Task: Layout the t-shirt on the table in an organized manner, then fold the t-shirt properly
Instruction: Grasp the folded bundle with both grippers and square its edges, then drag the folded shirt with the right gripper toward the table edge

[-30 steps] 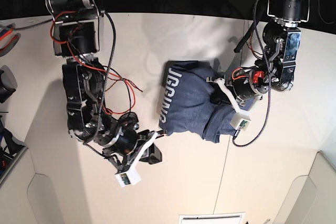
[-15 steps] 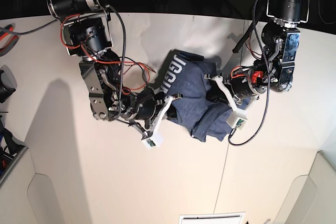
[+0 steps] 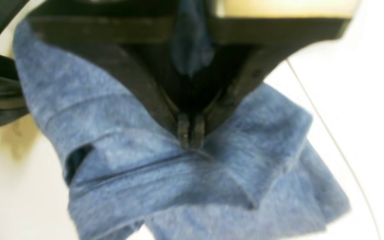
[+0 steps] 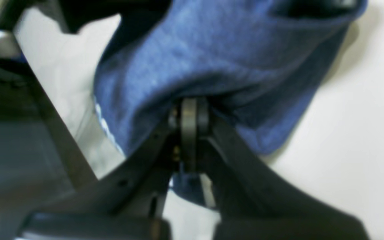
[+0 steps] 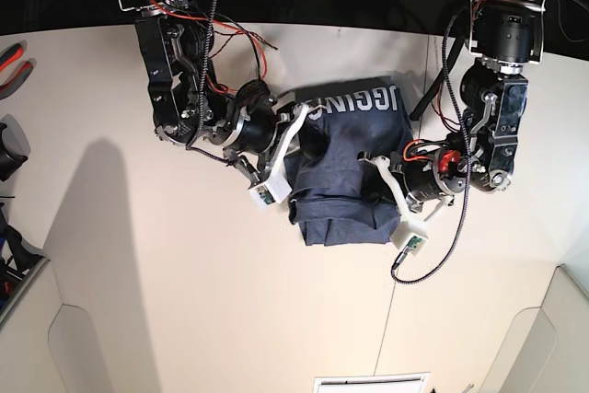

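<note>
The navy t-shirt (image 5: 342, 186) lies bunched in the middle of the off-white table (image 5: 184, 301), with its white lettering (image 5: 359, 103) along the far edge. My left gripper (image 5: 371, 162) is at the shirt's right side, shut on a fold of it; in the left wrist view the tips (image 3: 190, 135) pinch the blue cloth (image 3: 178, 190). My right gripper (image 5: 306, 122) is at the shirt's upper left edge, shut on the fabric; in the right wrist view the tips (image 4: 190, 113) grip the cloth (image 4: 212, 56), which drapes over them.
A red-handled tool (image 5: 14, 57) and a dark object (image 5: 7, 149) lie at the table's left edge. A white sheet (image 5: 373, 382) is at the front edge. The thin seam (image 5: 394, 319) runs forward from under the shirt. A black cable (image 5: 433, 260) loops below the left arm.
My right arm has swung from the front left up to the shirt's far-left edge, holding fabric. The shirt turned, so its lettering now lies along the far edge. My left gripper shifted slightly forward.
</note>
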Robot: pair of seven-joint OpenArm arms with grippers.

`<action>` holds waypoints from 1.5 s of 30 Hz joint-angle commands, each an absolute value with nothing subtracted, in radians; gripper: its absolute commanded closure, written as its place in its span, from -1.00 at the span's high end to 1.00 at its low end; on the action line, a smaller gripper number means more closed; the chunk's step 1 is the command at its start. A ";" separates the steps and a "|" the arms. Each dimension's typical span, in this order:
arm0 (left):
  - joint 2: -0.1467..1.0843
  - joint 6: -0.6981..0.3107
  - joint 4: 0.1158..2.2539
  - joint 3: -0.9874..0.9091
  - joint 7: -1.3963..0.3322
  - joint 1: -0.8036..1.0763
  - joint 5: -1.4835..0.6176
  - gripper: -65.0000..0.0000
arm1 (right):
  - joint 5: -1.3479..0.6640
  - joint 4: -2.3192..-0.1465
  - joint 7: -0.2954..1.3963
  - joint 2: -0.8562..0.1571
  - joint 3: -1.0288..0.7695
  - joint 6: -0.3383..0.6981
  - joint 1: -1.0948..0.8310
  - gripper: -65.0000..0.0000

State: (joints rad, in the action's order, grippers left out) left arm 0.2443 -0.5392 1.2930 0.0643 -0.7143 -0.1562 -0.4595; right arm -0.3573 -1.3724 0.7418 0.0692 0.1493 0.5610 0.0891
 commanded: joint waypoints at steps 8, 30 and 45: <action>0.250 -0.579 1.414 0.050 -0.684 -0.179 -0.666 -1.00 | -0.346 -1.488 0.719 0.077 0.151 0.553 0.110 -1.00; 0.250 -0.588 1.696 -0.464 -0.706 -0.023 -0.699 -1.00 | -0.292 -1.546 0.584 0.152 0.257 0.493 0.216 -1.00; 0.250 -0.588 1.696 -0.549 -0.707 0.075 -0.699 -1.00 | -0.157 -1.137 0.532 0.015 0.358 0.444 0.222 -1.00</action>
State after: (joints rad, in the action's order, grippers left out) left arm 0.2378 -0.5816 1.6760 -0.5446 -0.7322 0.0872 -0.6777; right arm -0.1848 -1.1301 0.5049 0.0265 0.3614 0.4614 0.2104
